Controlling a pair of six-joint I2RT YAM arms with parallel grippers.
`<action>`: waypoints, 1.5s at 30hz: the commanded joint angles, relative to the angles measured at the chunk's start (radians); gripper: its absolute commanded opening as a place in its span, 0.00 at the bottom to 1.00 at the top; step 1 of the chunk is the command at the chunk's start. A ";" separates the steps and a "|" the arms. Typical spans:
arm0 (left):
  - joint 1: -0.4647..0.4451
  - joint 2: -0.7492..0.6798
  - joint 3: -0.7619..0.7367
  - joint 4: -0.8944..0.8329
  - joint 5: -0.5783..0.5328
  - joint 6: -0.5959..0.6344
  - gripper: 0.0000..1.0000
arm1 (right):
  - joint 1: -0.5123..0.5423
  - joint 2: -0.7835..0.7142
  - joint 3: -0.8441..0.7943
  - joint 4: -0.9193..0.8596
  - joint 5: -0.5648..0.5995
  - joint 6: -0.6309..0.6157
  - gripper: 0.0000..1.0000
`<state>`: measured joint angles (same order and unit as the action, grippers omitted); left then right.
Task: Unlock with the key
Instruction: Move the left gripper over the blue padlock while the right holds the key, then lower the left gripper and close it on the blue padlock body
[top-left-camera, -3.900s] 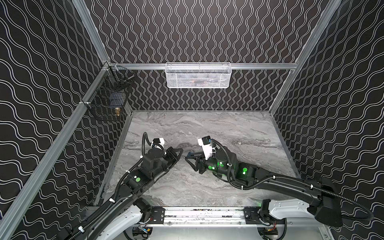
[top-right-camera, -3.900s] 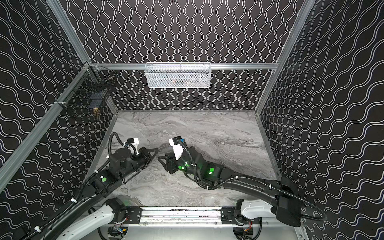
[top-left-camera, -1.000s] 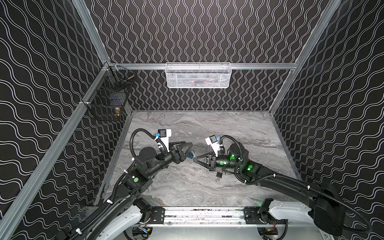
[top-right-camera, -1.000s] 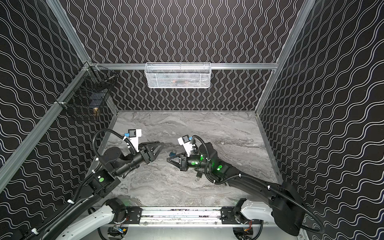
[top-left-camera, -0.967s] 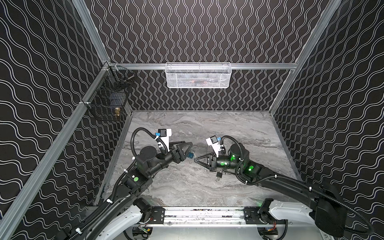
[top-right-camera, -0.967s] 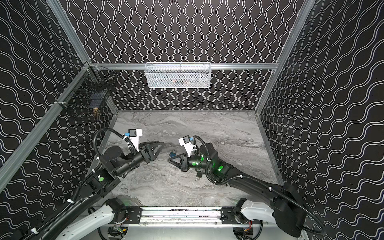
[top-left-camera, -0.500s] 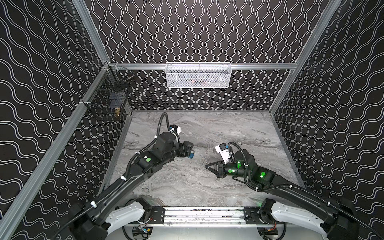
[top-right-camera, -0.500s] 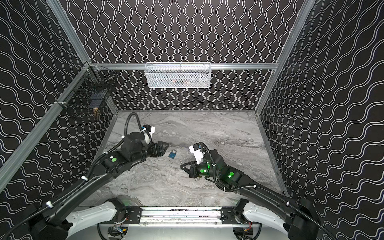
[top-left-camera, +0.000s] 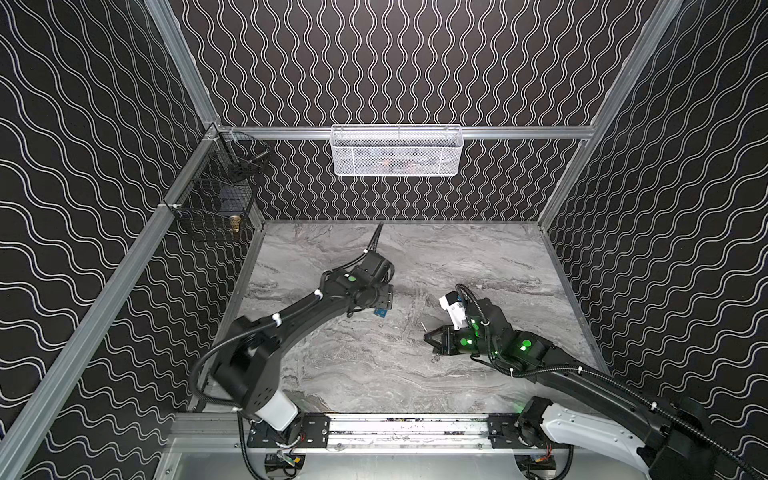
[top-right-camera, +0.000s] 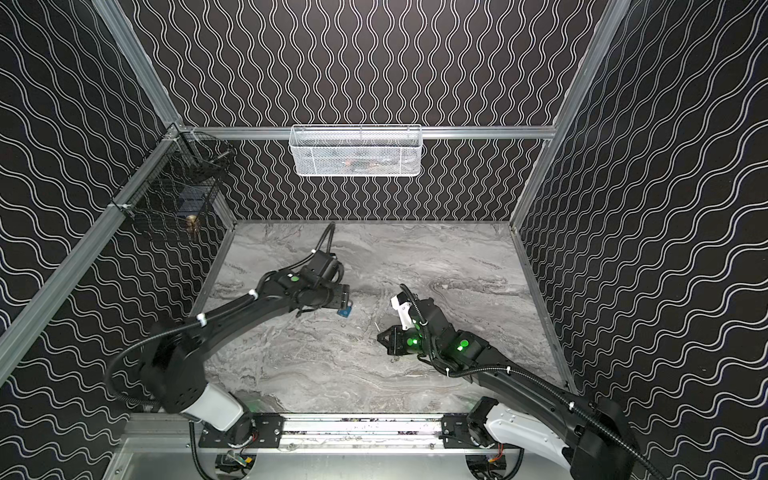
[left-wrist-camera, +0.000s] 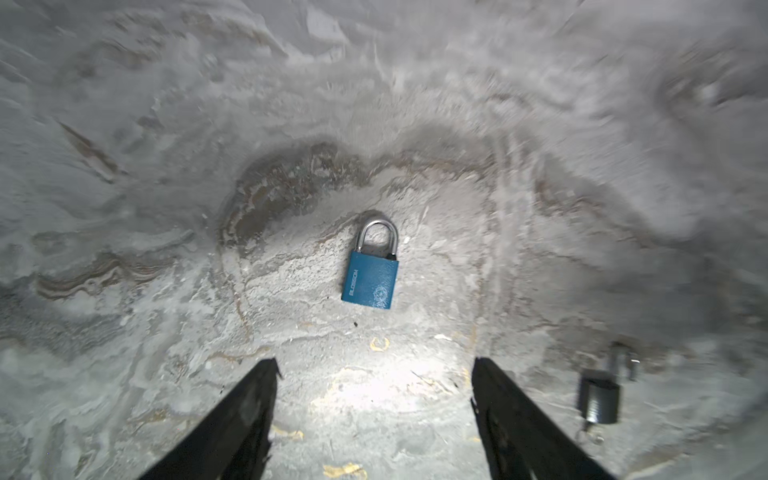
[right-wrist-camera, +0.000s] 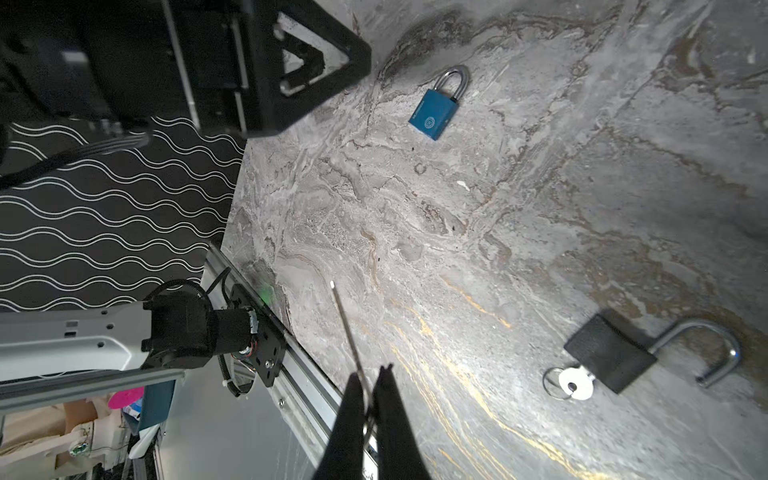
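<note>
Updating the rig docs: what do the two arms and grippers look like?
The left arm and right arm are black jointed links with green lights, black cables under white ties, white base housings. The left gripper and right gripper have black tapering fingers; a white block sits at the right wrist.

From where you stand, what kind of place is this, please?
Probably a robot test cell: patterned walls on an aluminium frame, a left arm and right arm on a front rail, a marble-look table.

On your grey marble-patterned tabletop (top-left-camera: 353, 374) lies flat a blue metal padlock (top-left-camera: 381, 312); toward four o'clock from it, a black padlock (right-wrist-camera: 609, 353), shackle open, silver key (right-wrist-camera: 575, 384) inserted.
</note>
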<state>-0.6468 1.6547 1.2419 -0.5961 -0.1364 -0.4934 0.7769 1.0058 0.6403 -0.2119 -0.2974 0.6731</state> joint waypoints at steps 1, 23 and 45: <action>0.004 0.104 0.074 -0.080 -0.020 0.032 0.77 | -0.030 0.016 -0.004 0.019 -0.099 0.016 0.00; 0.013 0.387 0.188 -0.088 0.042 -0.062 0.75 | -0.069 0.103 -0.020 0.081 -0.187 0.025 0.00; -0.051 0.358 0.146 -0.074 0.072 -0.176 0.65 | -0.070 0.135 -0.042 0.145 -0.224 0.036 0.00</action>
<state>-0.6910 2.0041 1.3819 -0.6525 -0.0914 -0.6498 0.7074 1.1446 0.6041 -0.1017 -0.5076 0.6991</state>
